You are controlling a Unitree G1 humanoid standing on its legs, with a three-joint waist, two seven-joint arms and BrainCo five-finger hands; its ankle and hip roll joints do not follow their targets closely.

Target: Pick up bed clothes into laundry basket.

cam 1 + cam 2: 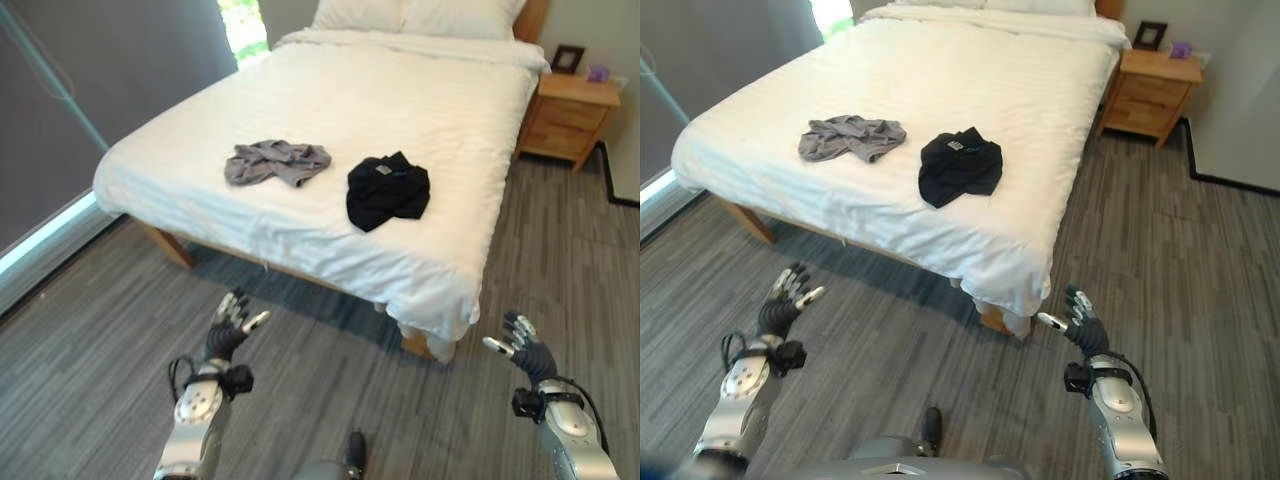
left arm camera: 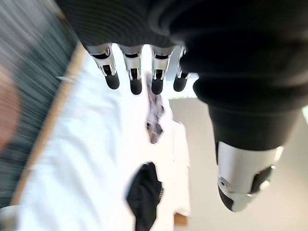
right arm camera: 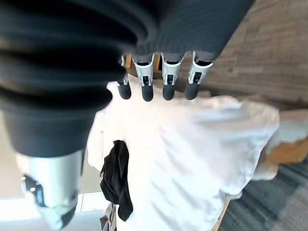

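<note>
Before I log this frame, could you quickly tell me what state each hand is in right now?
Left hand: open, fingers straight, holding nothing, above the floor.
Right hand: open, fingers straight, holding nothing, above the floor.

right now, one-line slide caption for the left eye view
Both open hands, left and right, raised before a white bed holding a grey garment and a black garment.

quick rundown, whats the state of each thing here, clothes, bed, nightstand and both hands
grey garment: crumpled, lying on the bed, untouched
black garment: crumpled, lying on the bed beside the grey one, apart from it
bed: made, white cover smooth, pillows at the head
nightstand: drawers closed, small items on top
left hand: open, empty, over the floor short of the bed
right hand: open, empty, over the floor
</note>
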